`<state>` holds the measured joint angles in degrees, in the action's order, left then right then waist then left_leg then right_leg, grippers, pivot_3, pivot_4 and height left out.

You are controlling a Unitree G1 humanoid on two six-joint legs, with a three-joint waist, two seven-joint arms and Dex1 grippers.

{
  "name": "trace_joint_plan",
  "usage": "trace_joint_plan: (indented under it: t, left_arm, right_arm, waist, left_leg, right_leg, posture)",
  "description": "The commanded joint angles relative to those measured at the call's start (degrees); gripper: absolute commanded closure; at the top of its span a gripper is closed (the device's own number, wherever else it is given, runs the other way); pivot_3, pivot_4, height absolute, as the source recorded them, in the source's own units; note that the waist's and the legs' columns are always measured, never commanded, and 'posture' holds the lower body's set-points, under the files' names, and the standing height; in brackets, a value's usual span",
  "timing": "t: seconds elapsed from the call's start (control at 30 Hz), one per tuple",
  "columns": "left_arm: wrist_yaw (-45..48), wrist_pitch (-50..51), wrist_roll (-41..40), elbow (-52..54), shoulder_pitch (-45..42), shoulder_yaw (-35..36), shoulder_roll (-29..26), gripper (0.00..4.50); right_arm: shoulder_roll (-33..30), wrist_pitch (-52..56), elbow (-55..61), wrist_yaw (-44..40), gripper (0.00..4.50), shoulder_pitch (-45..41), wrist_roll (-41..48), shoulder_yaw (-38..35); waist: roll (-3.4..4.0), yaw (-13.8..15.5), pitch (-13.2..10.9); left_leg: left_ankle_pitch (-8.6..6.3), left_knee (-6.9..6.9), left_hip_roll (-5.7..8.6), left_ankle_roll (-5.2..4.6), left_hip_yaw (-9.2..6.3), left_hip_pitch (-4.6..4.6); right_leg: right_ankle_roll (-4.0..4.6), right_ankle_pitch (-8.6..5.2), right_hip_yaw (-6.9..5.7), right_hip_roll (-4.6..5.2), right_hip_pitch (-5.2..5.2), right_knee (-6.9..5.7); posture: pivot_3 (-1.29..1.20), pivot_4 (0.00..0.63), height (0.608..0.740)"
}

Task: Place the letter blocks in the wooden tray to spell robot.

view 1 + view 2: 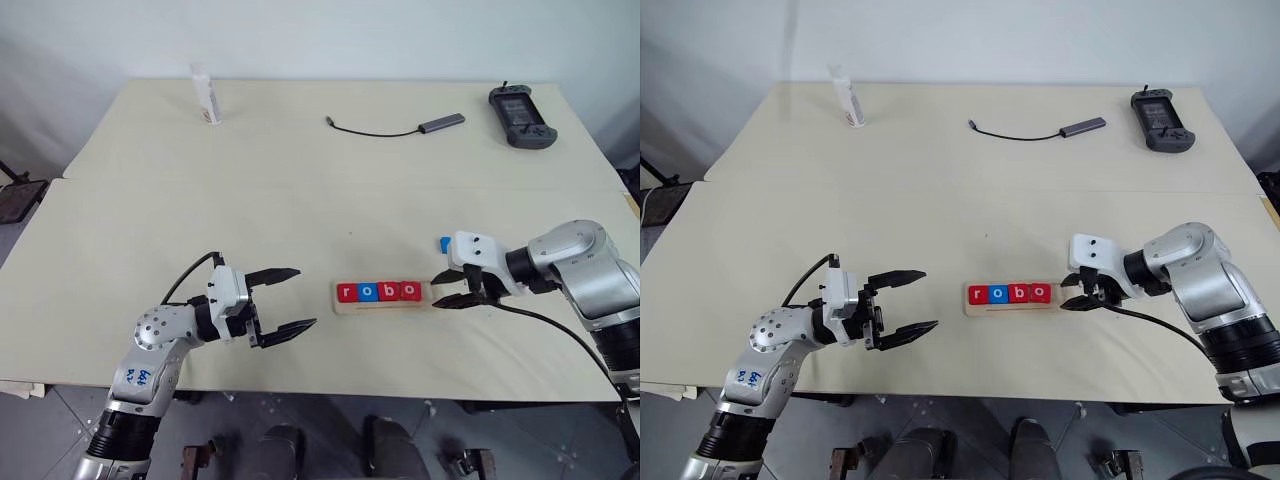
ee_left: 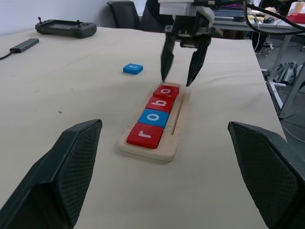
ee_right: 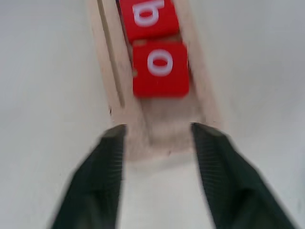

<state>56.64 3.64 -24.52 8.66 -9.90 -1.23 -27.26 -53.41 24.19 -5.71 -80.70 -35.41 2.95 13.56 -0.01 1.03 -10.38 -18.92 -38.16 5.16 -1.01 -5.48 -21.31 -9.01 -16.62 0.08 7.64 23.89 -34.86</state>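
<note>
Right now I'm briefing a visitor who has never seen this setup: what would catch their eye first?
The wooden tray set back from the table's near edge, with four letter blocks reading r, o, b, o and its last slot empty. The right claw hovers open over that empty end, holding nothing. The blue block lies loose on the table just beyond the tray.

In my pale wooden tray (image 2: 172, 143), the letter blocks (image 2: 154, 117) run red, blue, red, red with white letters. A loose blue block (image 2: 132, 68) lies on the cream table (image 2: 71, 95).
</note>
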Motion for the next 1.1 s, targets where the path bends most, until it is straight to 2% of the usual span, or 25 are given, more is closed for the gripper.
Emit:
trace_joint_plan:
  t: [0.03, 0.1, 0.43, 0.67, 0.83, 0.97, 1.03, 1.1]
  left_arm:
    - [0.27, -0.94, -0.03, 1.05, -0.49, -0.23, 0.13, 0.00]
    - [0.37, -0.94, 0.00, 0.97, -0.64, -0.23, 0.15, 0.00]
    - [-0.21, -0.71, 0.21, 1.74, -0.15, -0.08, 0.21, 0.00]
    - [-0.26, -0.63, 0.09, 1.87, 0.08, -0.33, 0.18, 0.00]
    - [0.66, -1.04, -0.01, 0.09, -0.83, -0.54, 0.24, 0.00]
    - [2.02, -1.42, -0.08, -1.96, -2.45, -0.95, 0.46, 0.00]
    - [2.73, -1.62, -0.15, -3.09, -3.49, -1.22, 0.59, 0.00]
    - [3.36, -1.80, -0.16, -4.34, -4.49, -1.41, 0.77, 0.00]
  right_arm:
    - [0.04, 1.83, 1.98, 0.21, 3.78, -0.45, 1.50, -1.24]
    - [0.89, 2.16, 1.88, 0.78, 4.47, -0.96, 1.41, -0.74]
    - [4.80, 2.40, 1.41, 3.65, 4.47, -2.89, 0.01, 1.54]
    - [2.66, 1.03, 3.65, 4.85, 4.47, -1.26, -0.97, 0.43]
    - [-0.24, 2.63, 11.44, 5.76, 4.47, 7.85, 7.23, -10.85]
    - [-2.26, 2.84, 16.23, 8.55, 4.47, 17.87, 9.86, -19.72]
    - [-1.48, 3.26, 18.61, 10.44, 4.13, 24.05, 12.21, -26.01]
    - [-0.28, 3.80, 20.42, 12.04, 3.55, 30.49, 14.22, -32.05]
  waist:
    - [0.00, -0.04, 0.00]
    - [0.00, -0.02, 0.00]
    - [0.00, 0.13, 0.00]
    - [0.00, 0.18, 0.00]
    - [-0.01, 0.56, 0.00]
    - [-0.01, 0.64, 0.00]
    - [-0.01, 0.61, 0.00]
    - [0.00, 0.61, 0.00]
  left_leg:
    - [0.00, 0.00, -0.01, 0.00, 0.00, 0.00]
    - [0.00, 0.00, 0.00, 0.00, 0.00, 0.00]
    - [0.00, -0.01, 0.01, 0.00, -0.01, 0.00]
    - [0.00, 0.00, 0.02, 0.00, -0.01, 0.00]
    - [-0.01, 0.01, 0.04, -0.01, -0.10, -0.05]
    - [-0.01, 0.01, 0.03, -0.01, -0.14, -0.06]
    - [-0.01, 0.00, 0.04, -0.02, -0.14, -0.05]
    - [-0.01, 0.01, 0.03, -0.02, -0.14, -0.04]
  right_leg:
    - [0.00, 0.00, 0.00, -0.01, 0.00, 0.00]
    - [0.01, 0.00, 0.00, 0.00, 0.01, 0.00]
    - [0.01, 0.00, 0.00, 0.01, 0.00, 0.00]
    - [0.01, 0.00, 0.00, 0.01, 0.01, -0.01]
    - [0.00, 0.00, -0.05, 0.02, -0.03, -0.02]
    - [0.00, 0.00, -0.09, 0.02, -0.05, -0.04]
    - [0.00, 0.00, -0.10, 0.01, -0.09, -0.03]
    - [0.00, 0.00, -0.11, 0.01, -0.10, -0.05]
  posture:
    - [0.00, 0.150, 0.740]
    - [0.00, 0.150, 0.740]
    - [0.00, 0.150, 0.740]
    - [0.00, 0.150, 0.740]
    - [0.00, 0.150, 0.740]
    - [0.00, 0.150, 0.740]
    - [0.00, 0.150, 0.740]
    - [0.00, 0.150, 0.740]
